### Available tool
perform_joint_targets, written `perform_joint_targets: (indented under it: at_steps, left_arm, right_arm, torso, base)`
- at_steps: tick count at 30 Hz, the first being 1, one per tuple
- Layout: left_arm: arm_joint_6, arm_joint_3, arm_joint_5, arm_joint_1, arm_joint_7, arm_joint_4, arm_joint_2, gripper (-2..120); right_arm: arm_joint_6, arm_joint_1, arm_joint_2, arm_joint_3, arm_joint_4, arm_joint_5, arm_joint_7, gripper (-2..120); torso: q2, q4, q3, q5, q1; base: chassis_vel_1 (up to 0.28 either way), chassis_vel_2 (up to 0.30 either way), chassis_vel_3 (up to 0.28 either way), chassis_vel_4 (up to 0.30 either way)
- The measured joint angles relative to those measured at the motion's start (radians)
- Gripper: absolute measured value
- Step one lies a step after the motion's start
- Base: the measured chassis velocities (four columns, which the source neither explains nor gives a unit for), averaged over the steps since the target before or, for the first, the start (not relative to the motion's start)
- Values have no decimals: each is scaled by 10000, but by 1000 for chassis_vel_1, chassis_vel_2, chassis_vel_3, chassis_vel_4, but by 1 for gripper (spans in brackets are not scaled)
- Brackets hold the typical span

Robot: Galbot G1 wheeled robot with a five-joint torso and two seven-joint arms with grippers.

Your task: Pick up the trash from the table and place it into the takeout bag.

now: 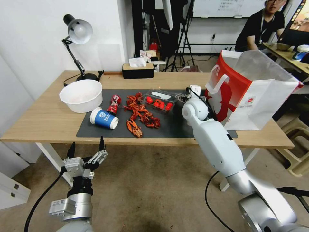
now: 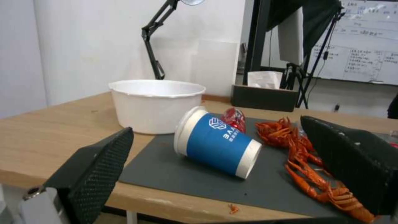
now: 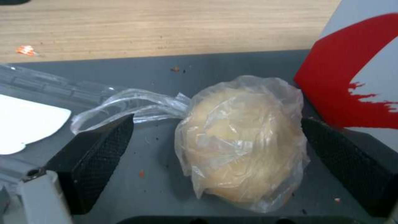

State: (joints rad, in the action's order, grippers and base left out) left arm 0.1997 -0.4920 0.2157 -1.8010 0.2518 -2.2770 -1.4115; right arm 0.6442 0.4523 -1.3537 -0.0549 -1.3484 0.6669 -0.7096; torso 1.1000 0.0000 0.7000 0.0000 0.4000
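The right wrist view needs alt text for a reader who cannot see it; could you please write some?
The right gripper, open, straddles a pale round lump wrapped in clear plastic lying on the dark grey mat. The red and white takeout bag stands close beside it, and a clear plastic tray lies on the other side.

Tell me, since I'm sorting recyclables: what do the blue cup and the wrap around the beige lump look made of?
Blue cup: likely paper, matte printed wall with white rolled rim. Wrap: thin clear plastic film, glossy and wrinkled, twisted into a tail; it lies between the right tool's open fingers.
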Motion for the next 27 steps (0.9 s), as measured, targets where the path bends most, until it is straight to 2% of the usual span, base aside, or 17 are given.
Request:
perform_joint_targets:
  at_steps: [27]
  left_arm:
    - [41, 47, 0, -81, -86, -94, -13, 100]
  right_arm:
    - [-63, -354, -268, -279, 1106, 176, 307, 100]
  torso:
    - [0, 0, 0, 0, 0]
  base:
    - [0, 0, 0, 0]
